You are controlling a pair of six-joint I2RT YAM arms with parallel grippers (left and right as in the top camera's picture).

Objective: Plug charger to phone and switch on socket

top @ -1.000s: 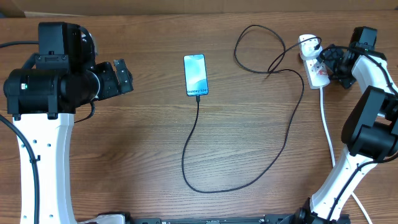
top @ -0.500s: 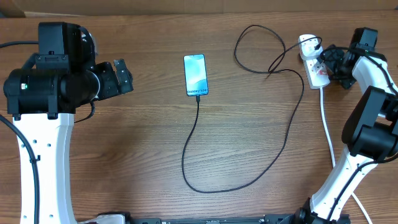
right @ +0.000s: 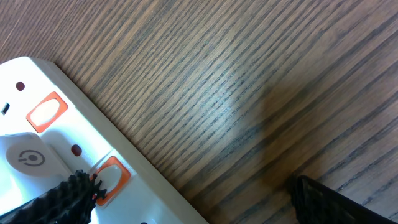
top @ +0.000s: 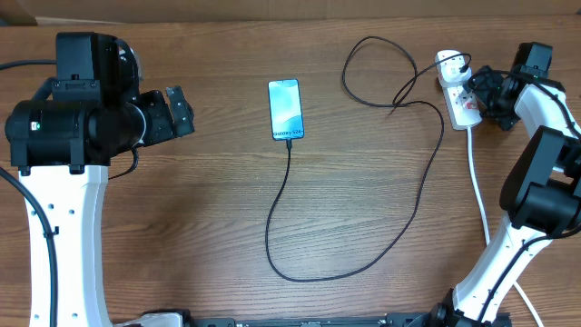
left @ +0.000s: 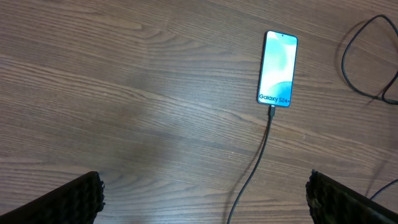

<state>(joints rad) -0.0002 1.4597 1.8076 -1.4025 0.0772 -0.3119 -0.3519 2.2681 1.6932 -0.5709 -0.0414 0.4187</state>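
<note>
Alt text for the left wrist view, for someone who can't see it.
A lit phone lies flat on the wooden table with the black charger cable meeting its lower end. The left gripper is open, fingers at the bottom corners, holding nothing.

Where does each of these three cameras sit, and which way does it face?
Overhead: fixed above the table, facing down; left arm and right arm flank the phone.
Left wrist: on the left arm, facing down at phone and charger; open jaws' tips in the bottom corners.
Right wrist: on the right arm, close over the socket; jaws' tips below, one beside an orange switch.
Shared: phone and charger, in overhead and left wrist.
</note>
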